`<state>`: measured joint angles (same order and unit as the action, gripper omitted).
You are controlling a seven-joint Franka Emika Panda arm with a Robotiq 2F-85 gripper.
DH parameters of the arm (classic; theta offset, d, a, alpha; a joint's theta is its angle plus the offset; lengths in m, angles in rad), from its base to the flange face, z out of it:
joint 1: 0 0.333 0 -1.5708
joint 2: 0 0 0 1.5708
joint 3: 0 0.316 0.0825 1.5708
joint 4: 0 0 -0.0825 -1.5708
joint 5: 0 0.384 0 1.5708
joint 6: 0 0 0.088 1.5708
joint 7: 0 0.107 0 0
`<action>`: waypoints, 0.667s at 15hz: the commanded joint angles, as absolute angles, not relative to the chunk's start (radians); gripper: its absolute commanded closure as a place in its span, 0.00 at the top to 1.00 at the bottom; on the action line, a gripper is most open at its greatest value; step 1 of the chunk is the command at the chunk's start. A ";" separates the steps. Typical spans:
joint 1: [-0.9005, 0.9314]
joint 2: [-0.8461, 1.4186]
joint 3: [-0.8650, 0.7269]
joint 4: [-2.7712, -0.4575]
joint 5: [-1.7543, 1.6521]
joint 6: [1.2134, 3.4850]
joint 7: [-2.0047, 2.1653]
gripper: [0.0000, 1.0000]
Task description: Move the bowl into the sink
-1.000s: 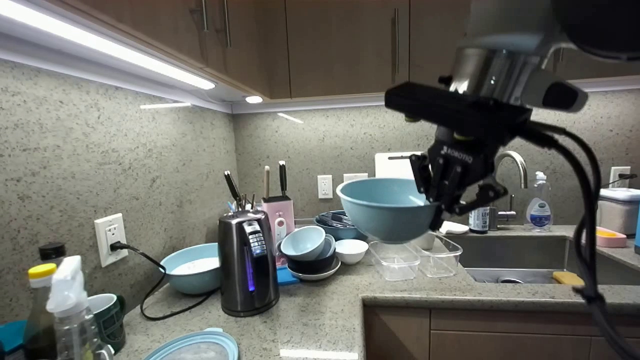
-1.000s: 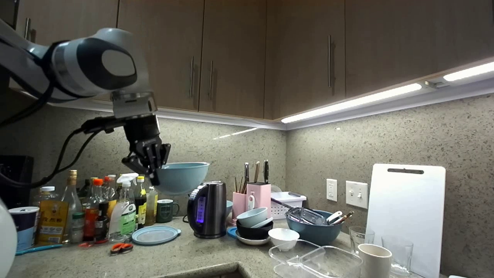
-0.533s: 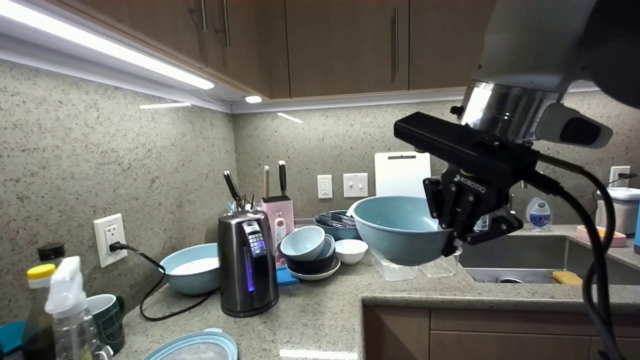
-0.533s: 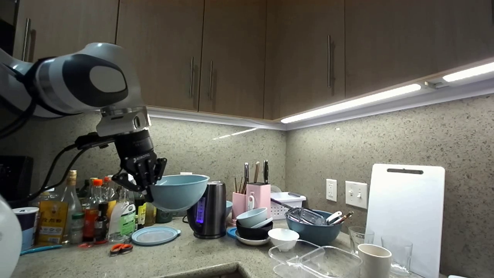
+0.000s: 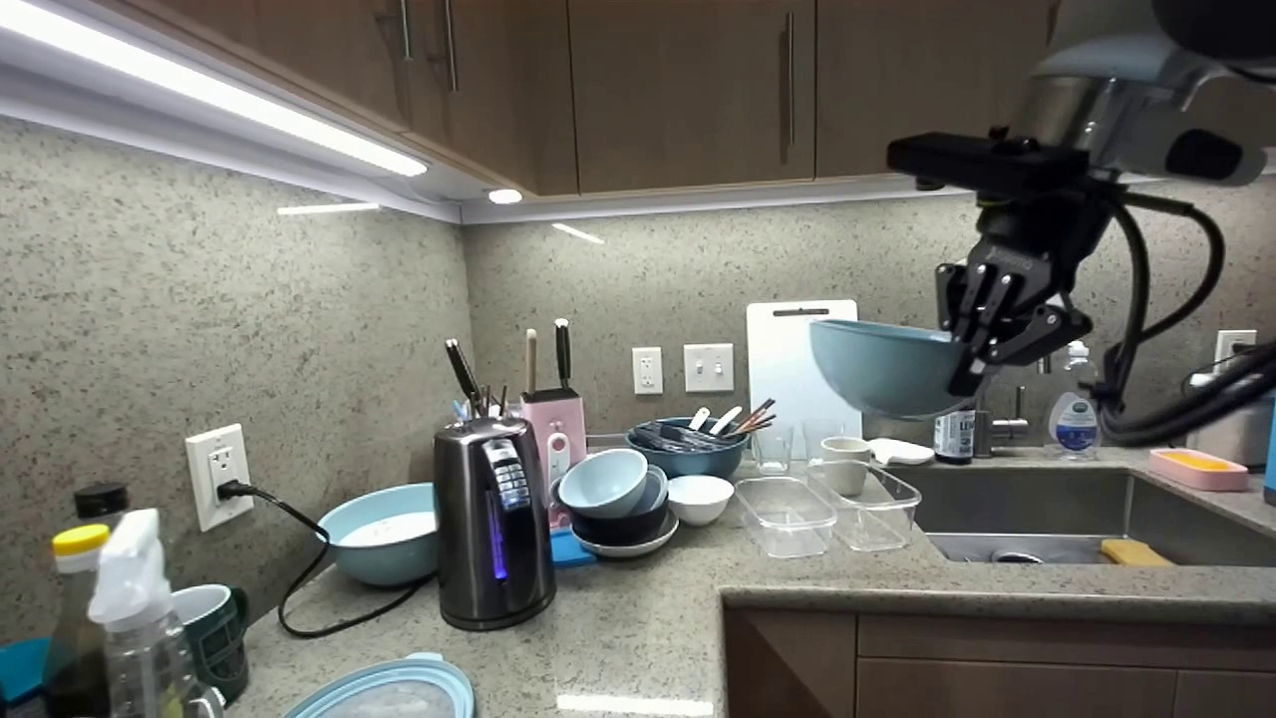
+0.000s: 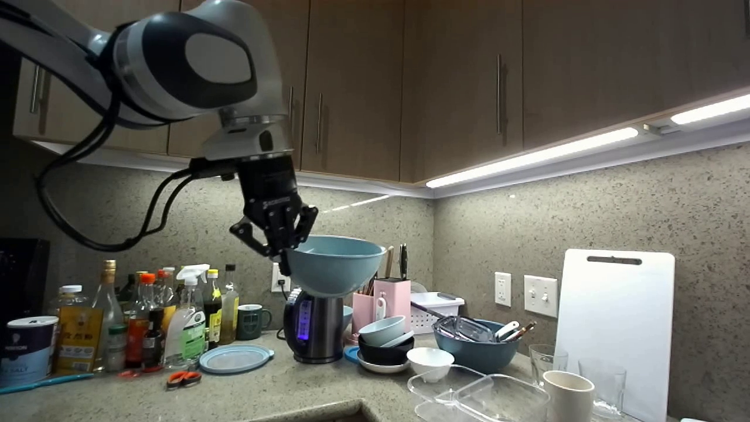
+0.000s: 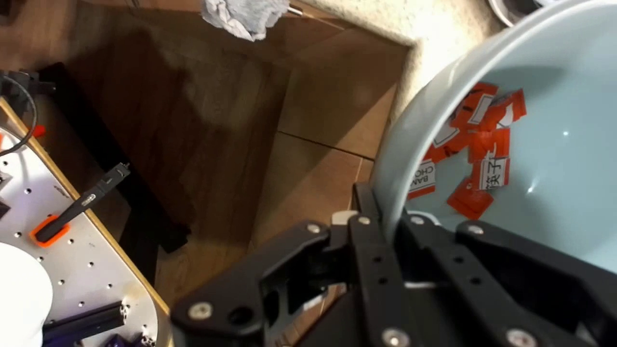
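Bowl (image 5: 882, 369): up in the air, higher than the counter (image 5: 638, 618), held by one edge, not yet in the sink (image 5: 1037, 499).
Gripper (image 7: 390, 207): fingers drawn nearly together with the bowl's rim pinched between them, one inside the wall, one outside.
Step in hand: by my reading, the carry; the lowering and the release remain.
Route: in an exterior view the sink lies to the right and lower, so best go across at this height, then down.
Hold: one edge bears all the weight, so the bowl may swivel or droop; gentle starts and stops suit it.
Scraps (image 7: 488, 140): red, in the bowl's bottom, overlapping, no sure count; a near-level rim should hold them in.
Tap (image 5: 984, 436): behind the sink, with two bottles (image 5: 954, 437) near it; give the bowl's wall room there.
Set-down: rest the base on the sink floor beside the single sponge (image 5: 1134, 551), then part the fingers and rise straight, so that neither drags the wall.
Big bowls (image 5: 384, 553): three, the held one, one beside the kettle (image 5: 496, 538), one bearing utensils (image 6: 467, 329).
Kettle: one.
Green mug (image 6: 250, 322): one.
Pale cup (image 6: 567, 395): one.
Glasses (image 6: 602, 387): two.
Cutting board (image 6: 615, 328): one.
Lid (image 6: 235, 357): one.
Scissors (image 6: 183, 378): one pair.
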<state>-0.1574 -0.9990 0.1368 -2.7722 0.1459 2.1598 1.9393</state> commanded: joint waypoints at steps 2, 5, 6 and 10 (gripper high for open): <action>-0.346 -1.150 -0.051 -2.796 0.072 2.072 1.891 0.03; -0.385 -1.128 -0.067 -2.772 0.085 2.061 1.890 0.06; -0.411 -1.142 -0.086 -2.772 0.084 2.052 1.876 0.06; -0.420 -1.112 -0.104 -2.749 0.088 2.056 1.872 0.03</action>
<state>-0.4017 -1.1566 -0.0960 -2.7750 0.0667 2.0490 1.8898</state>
